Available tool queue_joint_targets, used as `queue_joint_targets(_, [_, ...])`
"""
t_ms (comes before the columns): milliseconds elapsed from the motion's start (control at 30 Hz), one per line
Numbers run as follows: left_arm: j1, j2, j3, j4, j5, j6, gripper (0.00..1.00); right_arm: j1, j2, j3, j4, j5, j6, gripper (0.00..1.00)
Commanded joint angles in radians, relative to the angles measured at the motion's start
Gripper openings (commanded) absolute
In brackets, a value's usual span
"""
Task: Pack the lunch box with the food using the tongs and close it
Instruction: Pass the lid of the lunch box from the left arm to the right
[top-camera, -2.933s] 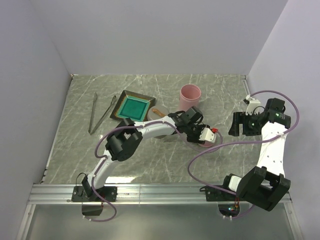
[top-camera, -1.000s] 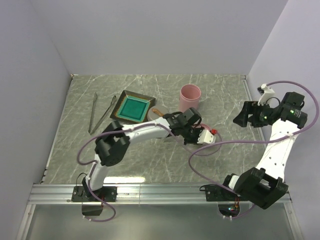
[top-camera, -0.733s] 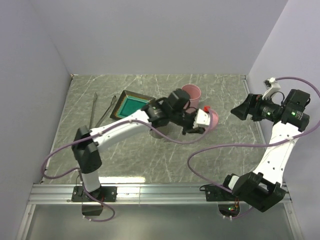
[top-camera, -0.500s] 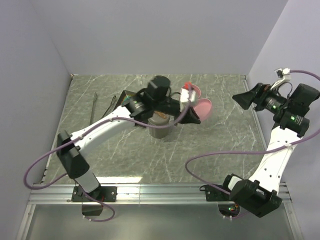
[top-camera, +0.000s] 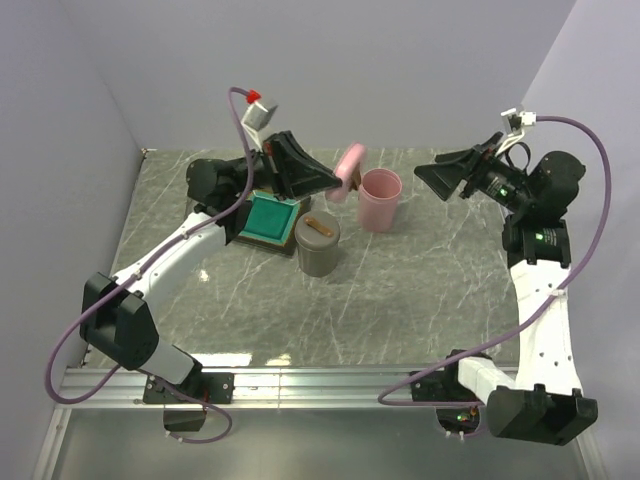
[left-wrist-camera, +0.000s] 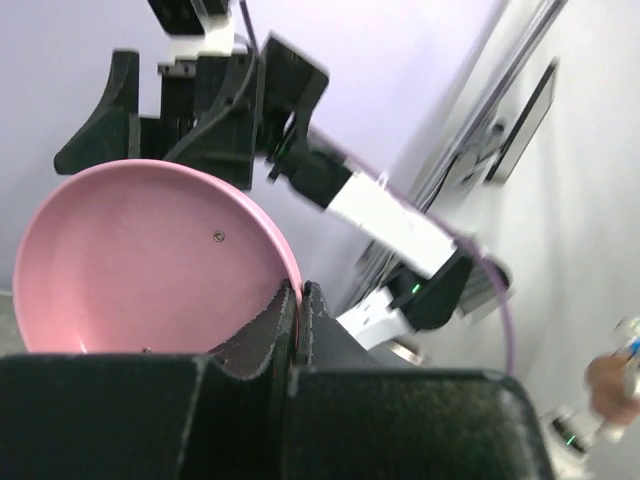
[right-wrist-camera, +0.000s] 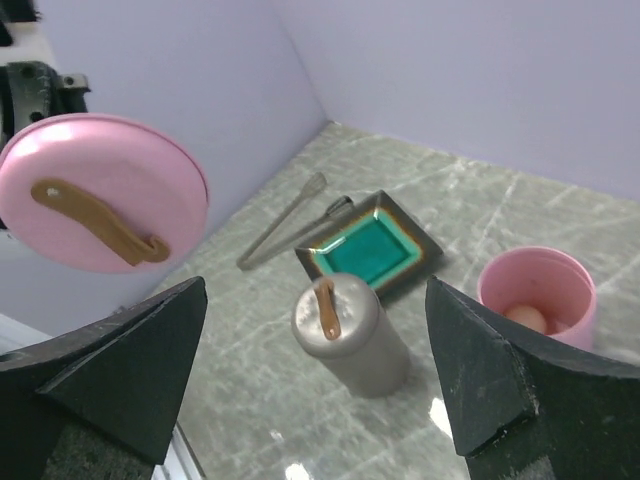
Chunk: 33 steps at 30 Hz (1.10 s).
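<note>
Grey-green marbled desk (top-camera: 420, 290), pale veins. Plain lavender walls (top-camera: 330, 70) on three sides, aluminium rail (top-camera: 320, 385) along the near edge.

Tongs (right-wrist-camera: 285, 222): flat on the desk at the left, just beside the square plate (top-camera: 268, 218) with the teal centre. Long axis runs roughly along the left wall. The two spread tips point toward the back-left corner, the joined end toward the near edge. Neither pincer touches them.

Pink cup (top-camera: 380, 205): upright, uncovered, toward the back of the desk, right of the plate. One pale ball (right-wrist-camera: 527, 318) shows inside; the rest of its contents are too dim to tell.

Grey canister (top-camera: 318, 250): upright, lidded, between plate and cup and a little nearer.

Left pincer (left-wrist-camera: 300, 305): clamped on the rim of the pink lid (right-wrist-camera: 105, 190), held high off the desk, on edge, above the gap between plate and cup. The lid's brown strap (right-wrist-camera: 95, 222) faces the right arm.

Right pincer (top-camera: 437, 178): spread wide, holding nothing, high above the right of the desk and aimed left toward the cup.
</note>
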Motion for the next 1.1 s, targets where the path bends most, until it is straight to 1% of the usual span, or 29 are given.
queue_joint_targets(0, [0.041,-0.013,-0.017,0.219,-0.124,-0.296,0.0,0.044,-0.012,-0.019,0.212,0.087,0.084,0.95])
queue_joint_targets(33, [0.047,-0.019,-0.029,0.202,-0.174,-0.315,0.0,0.07,-0.006,-0.028,0.237,0.093,0.11,0.95])
queue_joint_targets(100, [0.062,-0.032,-0.032,0.097,-0.221,-0.37,0.0,0.093,0.017,-0.025,0.293,0.1,0.141,0.93])
queue_joint_targets(167, [0.068,-0.041,-0.034,0.027,-0.274,-0.413,0.01,0.13,0.035,-0.019,0.335,0.102,0.188,0.9])
queue_joint_targets(233, [0.076,-0.049,-0.031,-0.052,-0.297,-0.456,0.0,0.15,0.07,0.014,0.355,0.1,0.214,0.87])
queue_joint_targets(267, [0.079,-0.052,-0.031,-0.078,-0.32,-0.471,0.0,0.186,0.081,0.028,0.358,0.1,0.222,0.86])
queue_joint_targets(367, [0.094,-0.05,-0.02,-0.135,-0.345,-0.524,0.0,0.234,0.123,0.057,0.404,0.1,0.277,0.84])
queue_joint_targets(400, [0.107,-0.05,-0.015,-0.186,-0.356,-0.537,0.0,0.246,0.147,0.067,0.419,0.105,0.29,0.82])
queue_joint_targets(500, [0.142,-0.049,0.002,-0.224,-0.363,-0.567,0.0,0.309,0.199,0.105,0.43,0.116,0.293,0.81])
queue_joint_targets(533, [0.15,-0.049,0.005,-0.27,-0.366,-0.585,0.0,0.324,0.213,0.122,0.43,0.123,0.291,0.81])
queue_joint_targets(700, [0.179,-0.064,-0.021,-0.261,-0.373,-0.602,0.0,0.452,0.293,0.185,0.371,0.157,0.21,0.78])
queue_joint_targets(833, [0.191,-0.067,-0.028,-0.232,-0.366,-0.62,0.0,0.516,0.342,0.235,0.323,0.202,0.164,0.76])
queue_joint_targets(967, [0.196,-0.066,-0.029,-0.177,-0.366,-0.626,0.0,0.562,0.396,0.271,0.306,0.248,0.158,0.71])
queue_joint_targets(1067, [0.196,-0.064,-0.028,-0.166,-0.363,-0.631,0.0,0.576,0.416,0.28,0.315,0.257,0.165,0.68])
